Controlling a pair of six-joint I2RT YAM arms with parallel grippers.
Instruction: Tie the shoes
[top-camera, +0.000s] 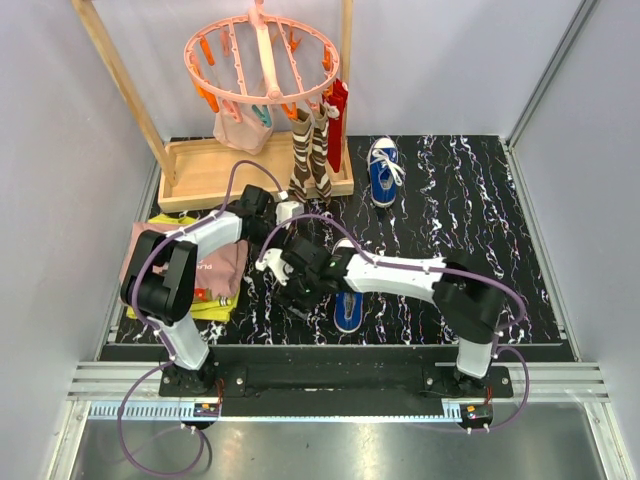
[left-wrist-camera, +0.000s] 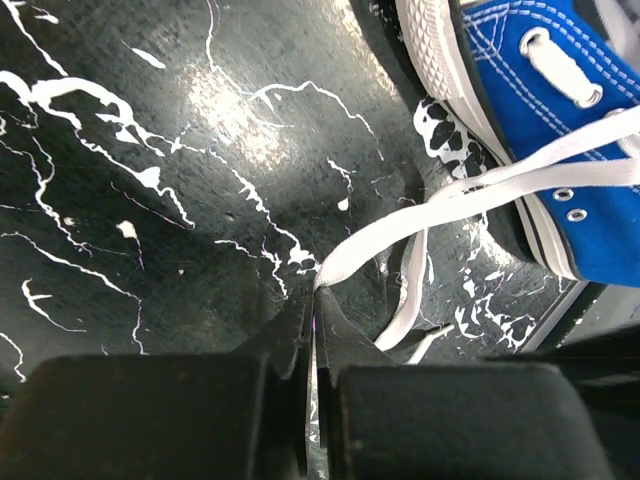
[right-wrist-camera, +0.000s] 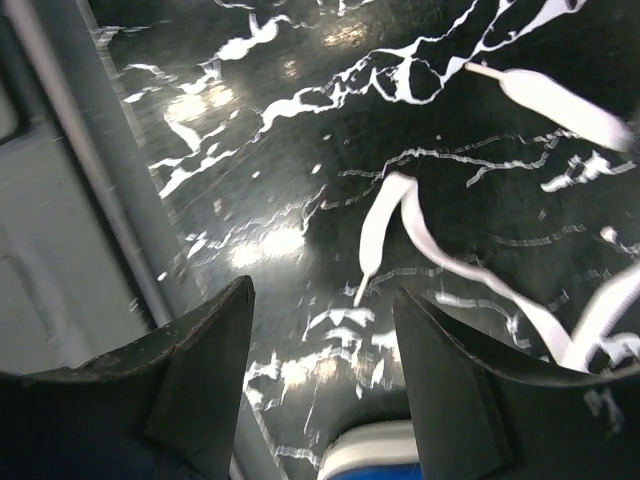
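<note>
The left gripper (left-wrist-camera: 315, 292) has its jaws pressed together on a white lace (left-wrist-camera: 470, 195) at lower centre of its wrist view, the blue shoe (left-wrist-camera: 560, 120) at upper right. The right gripper (right-wrist-camera: 322, 300) hangs over the marbled mat (right-wrist-camera: 300, 120) with jaws spread (a loose lace end lies below). A second shoe (top-camera: 383, 170) sits upper centre in the top view.

One blue shoe (top-camera: 383, 170) lies beside the wooden tray (top-camera: 200, 160), the other shoe (top-camera: 349, 312) partly under the right arm (top-camera: 400, 275).

Bright, even light fills the top view. Glare patches shine on the tabletop (right-wrist-camera: 270, 245); the right wrist view is blurred.
</note>
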